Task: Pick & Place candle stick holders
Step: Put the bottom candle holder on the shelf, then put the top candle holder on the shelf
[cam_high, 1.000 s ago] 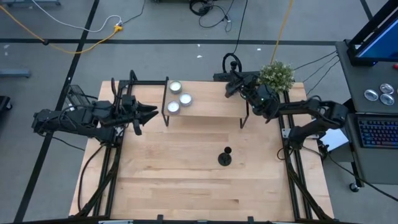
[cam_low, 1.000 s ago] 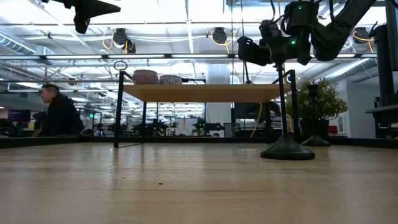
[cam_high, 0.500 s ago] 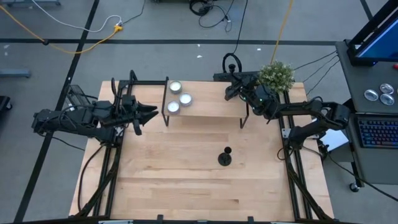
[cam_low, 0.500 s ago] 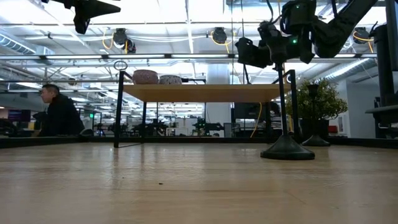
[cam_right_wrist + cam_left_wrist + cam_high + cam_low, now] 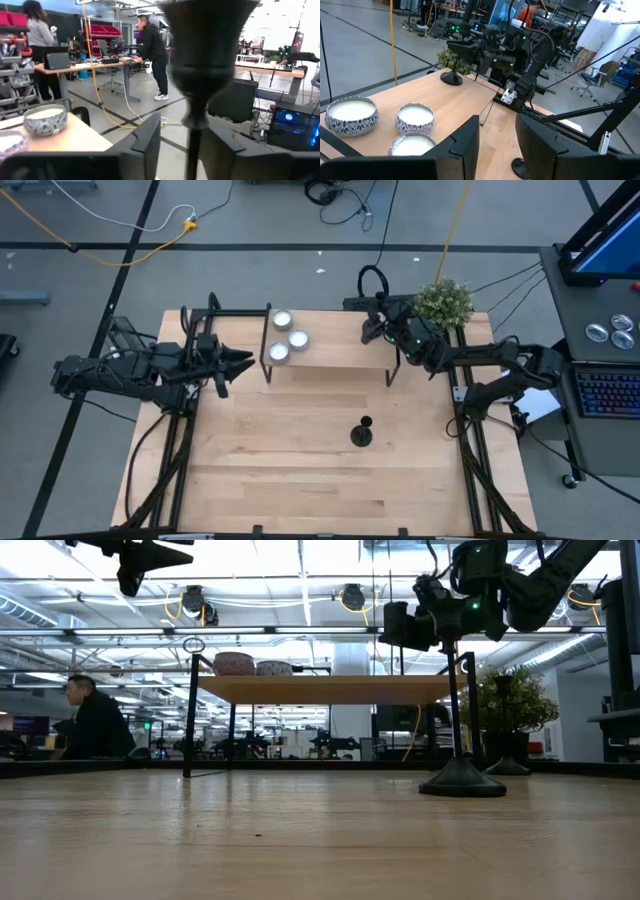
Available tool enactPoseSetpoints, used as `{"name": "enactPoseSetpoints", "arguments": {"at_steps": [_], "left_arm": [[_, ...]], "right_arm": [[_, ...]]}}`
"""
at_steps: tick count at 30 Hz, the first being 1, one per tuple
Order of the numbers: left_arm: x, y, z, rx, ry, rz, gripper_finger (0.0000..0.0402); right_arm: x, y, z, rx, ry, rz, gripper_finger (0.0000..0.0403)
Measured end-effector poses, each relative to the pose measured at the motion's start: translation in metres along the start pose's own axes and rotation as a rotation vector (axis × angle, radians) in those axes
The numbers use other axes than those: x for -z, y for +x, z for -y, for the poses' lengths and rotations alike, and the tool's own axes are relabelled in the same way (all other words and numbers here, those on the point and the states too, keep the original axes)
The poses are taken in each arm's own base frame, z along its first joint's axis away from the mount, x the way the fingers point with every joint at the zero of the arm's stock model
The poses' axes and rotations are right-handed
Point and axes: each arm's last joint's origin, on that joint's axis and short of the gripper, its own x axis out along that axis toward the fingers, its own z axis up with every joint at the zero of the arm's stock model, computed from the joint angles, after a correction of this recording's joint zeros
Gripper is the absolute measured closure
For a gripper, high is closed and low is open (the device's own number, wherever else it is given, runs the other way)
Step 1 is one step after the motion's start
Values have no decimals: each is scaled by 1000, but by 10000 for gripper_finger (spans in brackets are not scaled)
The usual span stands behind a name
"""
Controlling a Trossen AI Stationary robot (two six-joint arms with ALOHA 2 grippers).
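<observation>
Standing between parted right gripper (image 5: 372, 326) fingers: candle holder (image 5: 200, 65); 3 tins (image 5: 286, 336), plant (image 5: 443, 301) nearby.

I see candle stick holder (image 5: 202, 60) close between my right gripper (image 5: 182, 145) fingers, jaws apart. Patterned bowl (image 5: 45, 119) on shelf (image 5: 75, 137). Two people (image 5: 152, 47) at desks behind.

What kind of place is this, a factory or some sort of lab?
Probably a robotics lab or workshop: a wooden table with two robot arms, cables across the floor, and behind it desks where people work at computers.
</observation>
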Motion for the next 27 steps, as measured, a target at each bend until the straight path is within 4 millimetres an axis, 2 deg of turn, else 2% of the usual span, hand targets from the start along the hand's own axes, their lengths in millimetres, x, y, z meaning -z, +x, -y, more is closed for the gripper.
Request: {"name": "enactPoseSetpoints", "arguments": {"at_steps": [7,13,17,23,27], "left_arm": [[1,0,1,25,6,-15,270],[1,0,1,29,15,-17,270],[1,0,1,29,17,-18,270],[1,0,1,40,16,-23,270],[1,0,1,42,18,-23,270]], "right_arm": [[-16,-14,-4,-20,-63,-1,216],[-28,-33,-1,4,-73,-85,179],[-38,-49,-1,-35,-91,-120,170],[-51,-78,-1,-102,-82,-166,178],[-58,-97,6,-21,-50,-194,191]]}}
